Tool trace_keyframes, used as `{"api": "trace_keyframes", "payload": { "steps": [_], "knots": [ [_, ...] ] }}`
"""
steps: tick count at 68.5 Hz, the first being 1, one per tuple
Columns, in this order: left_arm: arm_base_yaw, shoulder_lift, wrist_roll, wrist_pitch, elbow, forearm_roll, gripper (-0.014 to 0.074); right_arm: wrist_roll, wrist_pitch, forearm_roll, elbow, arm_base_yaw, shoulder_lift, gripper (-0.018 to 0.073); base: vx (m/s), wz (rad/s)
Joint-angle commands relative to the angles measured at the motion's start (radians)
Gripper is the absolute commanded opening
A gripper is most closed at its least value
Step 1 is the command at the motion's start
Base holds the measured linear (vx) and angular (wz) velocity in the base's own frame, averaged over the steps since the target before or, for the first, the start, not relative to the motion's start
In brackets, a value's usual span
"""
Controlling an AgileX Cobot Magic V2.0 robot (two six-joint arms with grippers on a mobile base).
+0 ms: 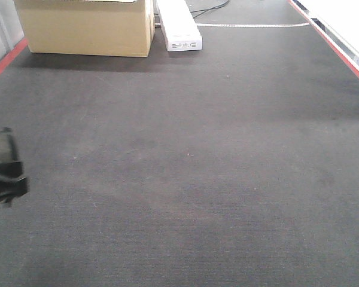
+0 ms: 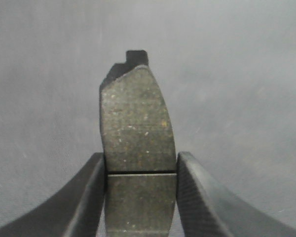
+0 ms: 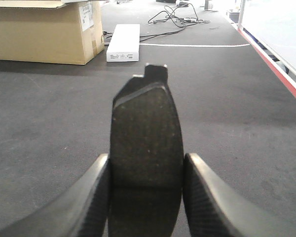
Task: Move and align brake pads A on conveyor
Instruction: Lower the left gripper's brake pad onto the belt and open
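In the left wrist view my left gripper (image 2: 140, 165) is shut on a dark grey brake pad (image 2: 135, 113). The pad stands up between the fingers, its thin groove level with the fingertips, over a smooth grey surface. My right gripper (image 3: 145, 163) is shut on a second brake pad (image 3: 147, 123), held upright above the charcoal conveyor (image 3: 49, 128). In the front view the conveyor (image 1: 191, 167) carries no pads, and a dark part of my left arm (image 1: 3, 170) shows at its left edge. The right gripper is out of that view.
A cardboard box (image 1: 87, 27) and a white oblong box (image 1: 179, 25) stand at the belt's far end, with cables (image 3: 172, 15) behind them. Red edge strips (image 1: 332, 42) run along both sides of the belt.
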State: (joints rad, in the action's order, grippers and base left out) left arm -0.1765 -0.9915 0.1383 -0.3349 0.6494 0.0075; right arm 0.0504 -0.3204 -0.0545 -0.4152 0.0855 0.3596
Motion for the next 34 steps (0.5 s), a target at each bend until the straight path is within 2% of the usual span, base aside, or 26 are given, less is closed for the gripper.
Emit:
{"api": "trace_keyframes", "payload": {
  "steps": [1,25,34],
  "knots": [
    [-0.007,-0.107,0.011,0.031,0.097,-0.007,0.0015,0.005,0.096,0.004,-0.032,-0.004,0.005,-0.0011,0.0,0.0],
    [-0.007,-0.468,0.011,-0.025,0.287,-0.007,0.0031,0.005,0.096,0.004,-0.032,-0.004,0.005,-0.0011,0.0,0.0],
    [-0.007,-0.569,0.012,-0.048,0.34,-0.037,0.0043,0.005,0.096,0.004,-0.032,-0.004,0.005,-0.0011,0.0,0.0]
  ]
}}
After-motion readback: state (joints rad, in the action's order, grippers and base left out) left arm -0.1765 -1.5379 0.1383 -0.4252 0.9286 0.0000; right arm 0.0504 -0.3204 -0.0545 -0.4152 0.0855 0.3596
